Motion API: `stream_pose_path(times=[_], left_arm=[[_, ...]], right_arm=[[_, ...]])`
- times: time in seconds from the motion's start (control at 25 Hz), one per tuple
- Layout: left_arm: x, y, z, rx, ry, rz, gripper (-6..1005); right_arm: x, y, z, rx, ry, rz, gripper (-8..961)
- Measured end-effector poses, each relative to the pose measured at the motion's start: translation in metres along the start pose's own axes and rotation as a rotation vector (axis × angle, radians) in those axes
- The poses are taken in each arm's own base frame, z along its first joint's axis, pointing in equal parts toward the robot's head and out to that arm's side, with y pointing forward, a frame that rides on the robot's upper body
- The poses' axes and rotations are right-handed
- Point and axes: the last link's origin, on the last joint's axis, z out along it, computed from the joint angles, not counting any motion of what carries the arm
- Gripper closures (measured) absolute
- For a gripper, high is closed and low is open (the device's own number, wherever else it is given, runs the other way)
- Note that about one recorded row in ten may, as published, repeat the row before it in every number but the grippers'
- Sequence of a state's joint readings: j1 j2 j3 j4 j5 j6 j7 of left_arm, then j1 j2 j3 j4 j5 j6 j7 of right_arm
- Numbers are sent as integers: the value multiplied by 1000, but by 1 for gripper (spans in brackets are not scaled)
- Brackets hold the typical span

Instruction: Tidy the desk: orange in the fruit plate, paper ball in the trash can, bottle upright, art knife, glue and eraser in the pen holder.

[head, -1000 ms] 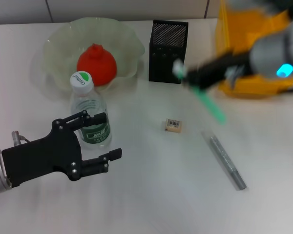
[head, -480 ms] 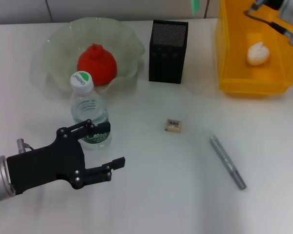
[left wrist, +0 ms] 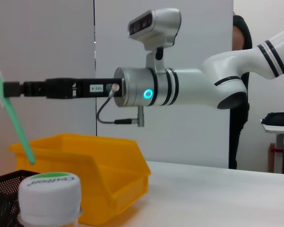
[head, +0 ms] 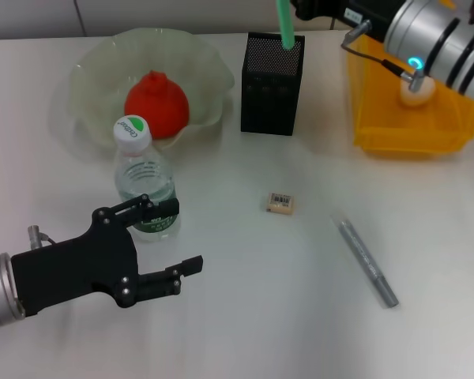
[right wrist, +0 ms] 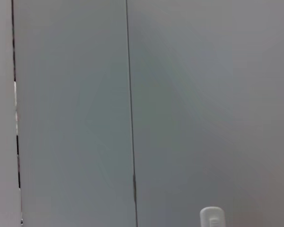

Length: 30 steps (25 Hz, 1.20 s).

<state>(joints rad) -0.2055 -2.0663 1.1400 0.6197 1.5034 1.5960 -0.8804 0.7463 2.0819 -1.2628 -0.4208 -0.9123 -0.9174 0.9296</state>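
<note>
The white desk surface [head: 245, 316] carries everything. The largest piece on it is the yellow plastic trash bin [head: 403, 134] at the far right, with the crumpled white paper ball [head: 416, 88] lying inside. Across from it, at the far left, sits the pale green translucent fruit plate with a wavy rim [head: 87, 75], and the round orange fruit [head: 156, 104] rests in its middle.

The right arm's silver-and-white forearm [head: 442, 35] reaches in over the bin from the far right. Its black right gripper [left wrist: 9, 89] is clamped on the top end of a long green stick-shaped tool [head: 284, 24] (which of the task's items this is cannot be made out), and the tool's lower end hangs in the air above the black mesh pen holder [head: 272, 83], slightly tilted in the left wrist view.

The black left gripper [head: 170, 237] hovers low over the near left of the desk, fingers spread wide and holding nothing, just beside the clear plastic water bottle with a white cap [head: 144, 178], which stands upright in front of the plate.

Near the middle-right lies a slim grey pen-shaped stick [head: 367, 262], flat and diagonal. Smallest is the small beige eraser with a printed label [head: 280, 203], flat on the desk between bottle and stick, in front of the holder.
</note>
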Motion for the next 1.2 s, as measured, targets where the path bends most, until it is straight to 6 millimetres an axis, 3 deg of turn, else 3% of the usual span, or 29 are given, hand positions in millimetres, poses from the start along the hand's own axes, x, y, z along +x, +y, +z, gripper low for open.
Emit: stream_pose_path(times=[0.4, 0.64, 0.8, 1.0, 1.2], left_arm=[[2, 1, 0, -11, 9, 12, 198], [1, 1, -1, -9, 9, 11, 198], [0, 2, -1, -7, 10, 3, 198], [-1, 2, 0, -10, 9, 1, 198], [-1, 3, 0, -15, 8, -4, 198]], right_arm=[[12, 1, -2, 11, 49, 38, 744], [8, 6, -20, -23, 28, 85, 528], [-12, 12, -42, -67, 39, 118, 488], [-34, 37, -61, -174, 292, 85, 437], [-32, 54, -68, -248, 697, 51, 344]])
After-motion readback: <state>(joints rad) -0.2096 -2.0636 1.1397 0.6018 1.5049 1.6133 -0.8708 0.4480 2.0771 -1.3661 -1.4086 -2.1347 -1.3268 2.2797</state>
